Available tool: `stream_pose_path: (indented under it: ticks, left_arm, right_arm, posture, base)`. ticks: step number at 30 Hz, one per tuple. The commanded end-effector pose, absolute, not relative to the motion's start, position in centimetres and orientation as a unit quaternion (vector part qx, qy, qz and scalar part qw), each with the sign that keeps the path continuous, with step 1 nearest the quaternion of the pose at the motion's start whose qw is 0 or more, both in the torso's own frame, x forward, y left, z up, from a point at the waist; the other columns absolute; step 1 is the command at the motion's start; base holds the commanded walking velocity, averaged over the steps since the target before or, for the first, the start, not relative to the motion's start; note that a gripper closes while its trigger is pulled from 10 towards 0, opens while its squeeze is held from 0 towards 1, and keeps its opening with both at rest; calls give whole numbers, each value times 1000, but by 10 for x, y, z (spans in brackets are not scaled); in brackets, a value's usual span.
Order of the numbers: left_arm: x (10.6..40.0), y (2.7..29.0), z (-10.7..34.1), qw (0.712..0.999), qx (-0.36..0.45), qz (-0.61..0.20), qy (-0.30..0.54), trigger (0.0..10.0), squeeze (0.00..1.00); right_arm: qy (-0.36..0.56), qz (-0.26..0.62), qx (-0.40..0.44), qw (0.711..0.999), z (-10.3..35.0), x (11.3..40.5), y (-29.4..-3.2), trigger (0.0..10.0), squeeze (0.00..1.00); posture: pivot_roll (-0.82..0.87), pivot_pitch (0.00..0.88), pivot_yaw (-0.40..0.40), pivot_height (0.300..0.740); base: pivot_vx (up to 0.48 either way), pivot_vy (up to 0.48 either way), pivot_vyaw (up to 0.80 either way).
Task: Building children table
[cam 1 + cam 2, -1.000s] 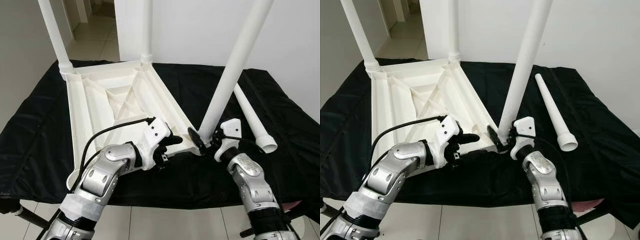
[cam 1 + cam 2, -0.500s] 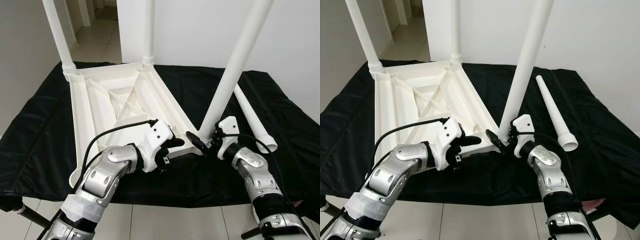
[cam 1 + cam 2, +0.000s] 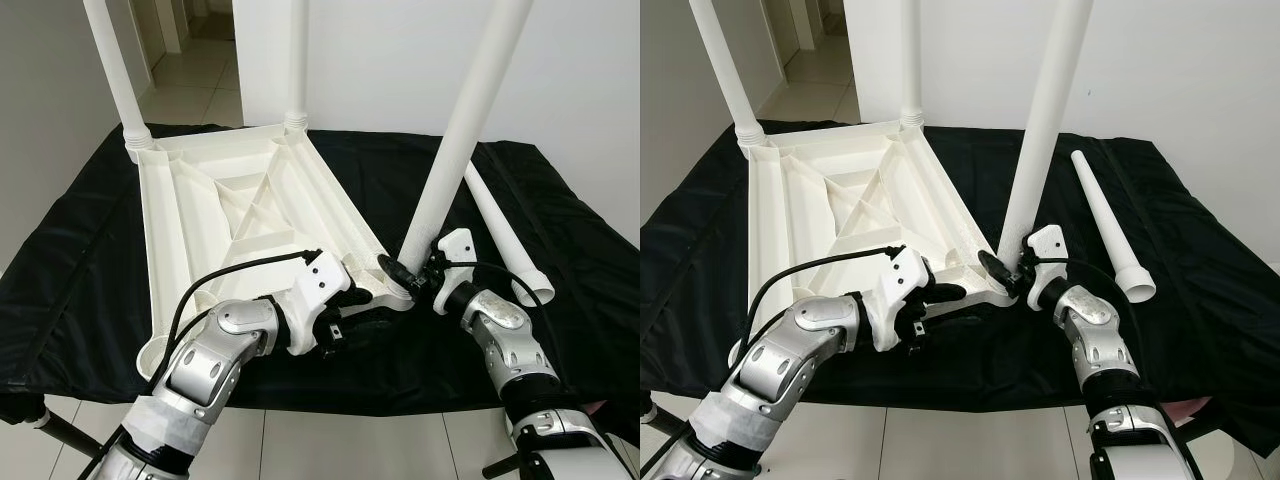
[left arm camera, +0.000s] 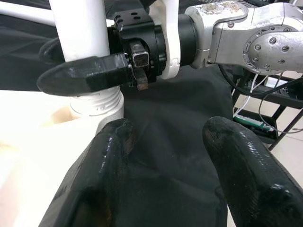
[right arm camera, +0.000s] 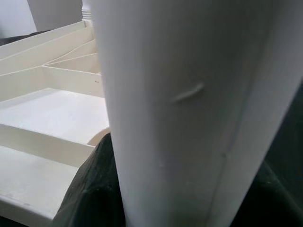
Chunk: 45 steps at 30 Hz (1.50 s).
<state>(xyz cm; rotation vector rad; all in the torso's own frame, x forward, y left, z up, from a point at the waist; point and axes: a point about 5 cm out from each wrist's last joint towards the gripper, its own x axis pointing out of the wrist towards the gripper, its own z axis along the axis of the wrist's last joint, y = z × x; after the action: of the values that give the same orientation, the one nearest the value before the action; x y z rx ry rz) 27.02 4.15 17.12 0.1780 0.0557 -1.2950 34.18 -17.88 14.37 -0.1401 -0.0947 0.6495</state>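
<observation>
1. Centrally: white ribbed plastic tabletop [image 3: 230, 230], lying upside down on a black cloth-covered work surface [image 3: 80, 270]; it fills the left and middle of the head view, its near right corner just below frame centre.
2. Two white round plastic legs already fitted upright in the far corners: far-left leg [image 3: 118, 75] at upper left, far-middle leg [image 3: 296, 60] at top centre.
3. Third white round plastic leg [image 3: 462, 130], seated at the near right corner socket [image 3: 395, 285] and leaning up and to the right, out of the top of the frame.
4. Loose white tapered plastic leg [image 3: 505, 240], lying flat on the cloth at right of the frame, flared end toward the near edge, apart from the tabletop.
5. Right gripper [image 3: 408, 277], right of centre: its black fingers clamp the base of the third leg, one finger [image 4: 85, 74] seen crossing the leg just above the threaded collar; the right wrist view looks straight onto the leg [image 5: 189, 109] with the tabletop ribs [image 5: 52, 80] beside it.
6. Left gripper [image 3: 358, 308], lower centre: fingers [image 4: 246, 175] spread wide and holding nothing, one over the tabletop's near corner, the other over black cloth, just beside the right gripper.
7. Pale tiled floor [image 3: 190, 90], visible at upper left beyond the work surface, and a white wall [image 3: 380, 60] behind.
</observation>
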Motion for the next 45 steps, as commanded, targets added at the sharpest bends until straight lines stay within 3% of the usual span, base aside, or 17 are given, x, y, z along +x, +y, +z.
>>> stream_pose_path:
  ticks: [1,2,12,19,21,26,33,40,41,42,45]
  left_arm:
    - [270,40,172,802,88,-590,23,10000,0]
    - [270,40,173,802,87,-590,22,10000,0]
    - [268,39,173,802,82,-591,24,10000,0]
    - [267,37,173,798,80,-597,26,10000,0]
    - [266,37,173,798,81,-597,27,10000,0]
    - [265,39,171,799,80,-595,29,10000,0]
    - [269,42,172,806,83,-586,28,10000,0]
    - [273,44,174,809,85,-581,26,10000,0]
    - [273,44,174,808,87,-582,25,10000,0]
    - [273,44,174,808,89,-581,24,10000,0]
    - [273,45,174,809,89,-581,24,10000,0]
  right_arm:
    - [-21,331,-74,941,131,338,-176,0,0]
    - [-18,316,-56,947,129,339,-178,10000,0]
    - [-10,220,-23,975,120,335,-177,10000,0]
    - [-1,125,-1,992,116,331,-162,10000,0]
    - [15,40,18,999,118,330,-160,10000,0]
    - [23,-15,36,999,116,316,-145,10000,0]
    - [20,-3,56,998,116,297,-117,10000,0]
    - [5,1,54,999,123,295,-117,10000,0]
    - [0,3,59,998,125,295,-117,10000,776]
    - [-11,13,65,998,129,295,-117,10000,1000]
    - [-25,27,61,997,133,295,-117,10000,1000]
  posture:
    - [32,52,-15,740]
    - [31,53,-17,740]
    - [20,63,-12,740]
    - [18,75,-4,740]
    - [24,73,-10,740]
    - [27,71,-10,740]
    - [30,61,-20,740]
    - [26,49,-18,740]
    - [26,46,-17,740]
    - [26,46,-17,740]
    - [25,38,-16,740]
  base:
    - [0,0,0]
    - [0,0,0]
    - [0,0,0]
    - [0,0,0]
    - [0,0,0]
    - [0,0,0]
    - [0,0,0]
    - [0,0,0]
    - [0,0,0]
    - [0,0,0]
    - [0,0,0]
